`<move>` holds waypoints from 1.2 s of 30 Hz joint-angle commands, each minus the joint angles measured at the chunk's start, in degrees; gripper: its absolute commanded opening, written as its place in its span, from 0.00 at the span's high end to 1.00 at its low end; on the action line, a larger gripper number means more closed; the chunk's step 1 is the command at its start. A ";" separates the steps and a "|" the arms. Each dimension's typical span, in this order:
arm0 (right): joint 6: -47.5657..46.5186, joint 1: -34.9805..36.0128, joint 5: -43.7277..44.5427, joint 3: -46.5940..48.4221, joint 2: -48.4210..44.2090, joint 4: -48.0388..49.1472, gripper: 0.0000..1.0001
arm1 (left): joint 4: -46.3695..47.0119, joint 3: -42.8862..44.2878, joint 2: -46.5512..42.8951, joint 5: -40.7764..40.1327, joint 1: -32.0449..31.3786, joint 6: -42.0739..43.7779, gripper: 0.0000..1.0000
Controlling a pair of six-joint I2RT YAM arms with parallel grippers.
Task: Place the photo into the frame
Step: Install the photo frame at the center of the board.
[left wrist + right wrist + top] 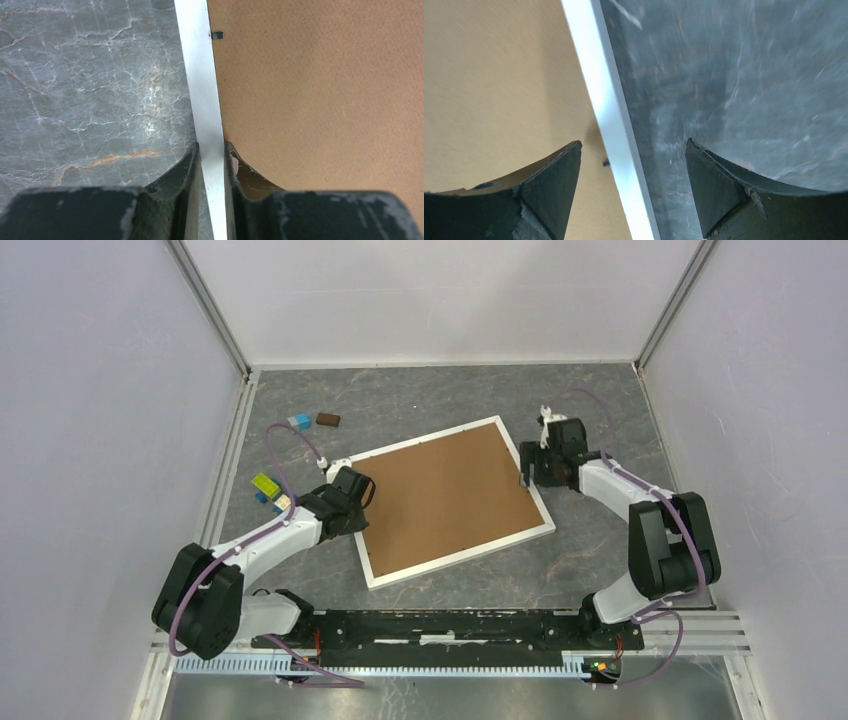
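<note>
Top external: thin white frame (460, 557) lying flat, skewed — brown backing board (445, 498) inside.

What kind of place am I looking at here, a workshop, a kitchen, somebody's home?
Most likely a robot test cell in a lab, not a home: plain white walls box in a marble-patterned tabletop, and a left arm and right arm are bolted to a black rail at its near edge.

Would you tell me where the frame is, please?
In the top view the frame lies mid-table, backing board up, with the left claw pinching its left edge and the open right claw straddling its right edge.
</note>
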 commanded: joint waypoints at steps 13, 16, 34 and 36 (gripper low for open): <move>5.09 -3.29 -12.77 -22.49 -15.33 7.99 0.42 | 9.75 12.22 17.50 9.44 3.02 -0.76 0.63; 9.02 -3.18 -16.21 -29.37 -23.54 9.11 0.43 | 10.26 20.93 24.80 12.18 5.54 0.02 0.59; 4.07 -2.56 1.09 -6.28 -15.20 11.43 0.08 | 5.97 9.24 -0.99 21.24 -3.12 -13.53 0.06; 3.98 -3.08 -2.63 0.43 -7.29 12.71 0.08 | 5.55 7.48 -3.33 19.01 -10.33 -15.68 0.03</move>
